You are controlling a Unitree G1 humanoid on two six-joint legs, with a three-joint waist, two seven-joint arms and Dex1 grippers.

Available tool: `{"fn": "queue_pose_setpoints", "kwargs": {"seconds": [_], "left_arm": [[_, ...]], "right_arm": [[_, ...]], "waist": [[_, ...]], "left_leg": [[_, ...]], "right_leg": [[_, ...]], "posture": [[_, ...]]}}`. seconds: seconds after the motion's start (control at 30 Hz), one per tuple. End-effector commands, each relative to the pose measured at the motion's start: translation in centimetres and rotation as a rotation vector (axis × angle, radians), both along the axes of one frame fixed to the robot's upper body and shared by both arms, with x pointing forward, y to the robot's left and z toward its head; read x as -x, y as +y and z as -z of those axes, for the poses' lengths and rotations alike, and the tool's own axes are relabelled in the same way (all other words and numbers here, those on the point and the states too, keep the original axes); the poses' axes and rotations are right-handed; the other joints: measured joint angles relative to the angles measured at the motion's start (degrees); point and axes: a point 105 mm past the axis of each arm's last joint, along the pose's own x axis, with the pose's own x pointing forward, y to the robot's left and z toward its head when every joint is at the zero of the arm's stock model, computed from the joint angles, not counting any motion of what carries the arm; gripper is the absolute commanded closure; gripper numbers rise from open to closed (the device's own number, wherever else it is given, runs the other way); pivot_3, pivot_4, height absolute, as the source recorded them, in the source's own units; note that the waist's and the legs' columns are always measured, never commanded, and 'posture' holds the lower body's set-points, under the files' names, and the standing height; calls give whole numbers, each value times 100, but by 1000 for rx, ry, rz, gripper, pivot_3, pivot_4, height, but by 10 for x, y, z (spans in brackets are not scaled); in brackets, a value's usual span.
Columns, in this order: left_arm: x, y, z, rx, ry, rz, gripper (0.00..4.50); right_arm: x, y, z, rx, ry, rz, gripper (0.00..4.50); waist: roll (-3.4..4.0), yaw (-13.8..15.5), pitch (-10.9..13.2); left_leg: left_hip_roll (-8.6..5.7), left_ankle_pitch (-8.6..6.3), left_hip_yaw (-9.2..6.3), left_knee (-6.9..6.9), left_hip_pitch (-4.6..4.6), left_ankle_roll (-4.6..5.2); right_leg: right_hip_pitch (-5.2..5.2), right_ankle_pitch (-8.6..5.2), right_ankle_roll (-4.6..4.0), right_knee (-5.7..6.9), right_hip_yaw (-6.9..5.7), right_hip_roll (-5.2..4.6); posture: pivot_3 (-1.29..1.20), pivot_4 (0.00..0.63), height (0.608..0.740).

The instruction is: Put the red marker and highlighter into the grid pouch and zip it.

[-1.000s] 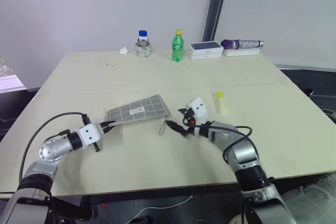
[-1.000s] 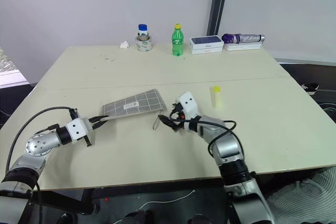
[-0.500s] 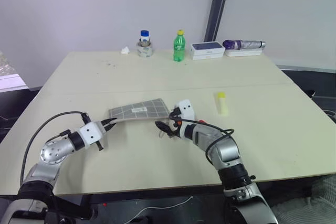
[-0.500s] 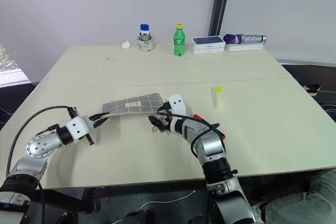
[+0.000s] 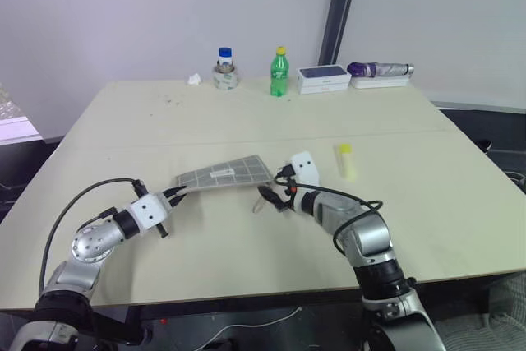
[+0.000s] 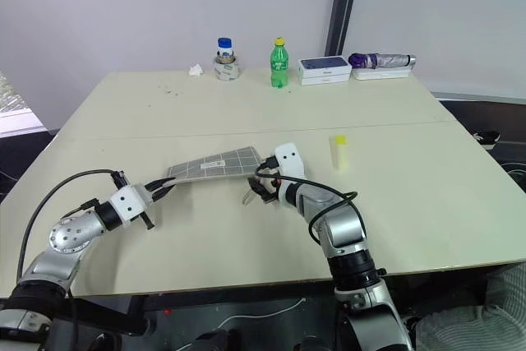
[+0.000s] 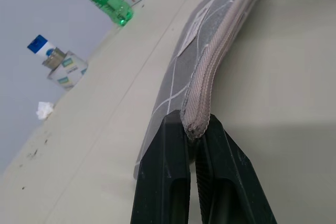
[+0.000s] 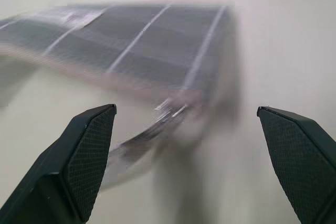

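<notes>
Left claw (image 7: 195,145) pinches the grid pouch (image 5: 223,175) by its zipper-edge corner above the bench (image 5: 246,113); right claw (image 8: 184,166) gapes before the pull tab (image 8: 170,109). Limp, light fabric sags; grip the tab.

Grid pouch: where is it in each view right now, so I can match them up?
Left eye: grid pouch mid-table, between the grippers.
Right eye: left of centre.
Left wrist: its zipper edge pinched in the left gripper.
Right wrist: beyond the open right gripper.
Landmark: green bottle, far edge.
</notes>
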Motion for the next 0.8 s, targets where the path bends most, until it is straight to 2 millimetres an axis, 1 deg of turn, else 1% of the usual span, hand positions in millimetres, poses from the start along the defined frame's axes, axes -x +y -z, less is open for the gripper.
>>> {"fn": "queue_pose_setpoints", "kwargs": {"seconds": [0.03, 0.2, 0.3, 0.33, 0.4, 0.43, 0.53, 0.6, 0.63, 0.7, 0.8], "left_arm": [[-1, -4, -12, 16, -67, -24, 4500], [3, -10, -11, 32, -76, -29, 4500], [4, -12, -10, 36, -77, -30, 4500], [5, -12, -10, 36, -76, -30, 4500], [5, -12, -10, 40, -73, -33, 4500], [5, -12, -10, 42, -71, -36, 4500], [6, -13, -9, 43, -68, -37, 4500], [6, -14, -9, 46, -66, -39, 4500], [6, -15, -9, 47, -63, -36, 4500], [6, -19, -7, 49, -57, -28, 4500], [7, -28, -4, 54, -47, -6, 4500]], "right_arm": [[2, 5, -15, -38, -38, 4, 45], [-2, 1, -7, -42, -6, 54, 45], [-5, 2, -8, -76, 6, 73, 45], [-5, 3, -8, -78, 6, 70, 274], [-5, 5, -6, -73, 10, 60, 944], [-4, 6, -4, -71, 15, 48, 1389], [-2, 9, -2, -69, 24, 32, 3032], [-1, 12, -4, -62, 12, 13, 4082], [-1, 14, -7, -54, -1, 3, 4427], [-1, 20, -12, -34, -32, -21, 4427], [-2, 31, -21, 41, -118, -79, 4427]], "waist": [[0, 2, 0], [0, 15, 0], [0, 1, 0], [0, -2, 0], [0, 0, 0], [0, 0, 0], [0, 0, 0], [0, 2, 0], [0, 1, 0], [0, 2, 0], [0, 2, 0]], "left_leg": [[0, 0, 0, 1, 0, 0], [-1, 0, -1, 2, 0, 0], [-1, 0, -1, 0, 0, 0], [-1, 0, 0, -1, 0, 0], [-1, 0, 0, 0, 0, 0], [-1, 0, 0, 0, 0, 0], [-1, 0, 0, 0, 0, 0], [-1, 0, 0, 0, 0, 0], [-1, 0, 0, 0, 0, 0], [-1, 0, 0, 0, 0, 0], [-1, 0, 0, 0, 0, 0]], "right_leg": [[0, 0, 0, 0, 0, 0], [1, 0, 0, -1, 1, -1], [0, 0, 0, 0, 1, -1], [-1, 0, 0, 0, 1, -1], [0, 0, 0, -1, 1, -1], [0, 0, 0, -1, 1, -1], [0, 0, 0, -1, 1, -1], [0, 0, 0, -1, 1, -1], [0, 0, 0, -1, 1, -1], [0, 0, 0, -1, 1, -1], [-1, 0, 0, -2, 1, -1]], "posture": [[0, 150, 740], [0, 150, 740], [0, 150, 740], [0, 150, 740], [0, 150, 740], [0, 150, 740], [0, 150, 740], [0, 150, 740], [0, 150, 740], [0, 150, 740], [0, 150, 740]]}}
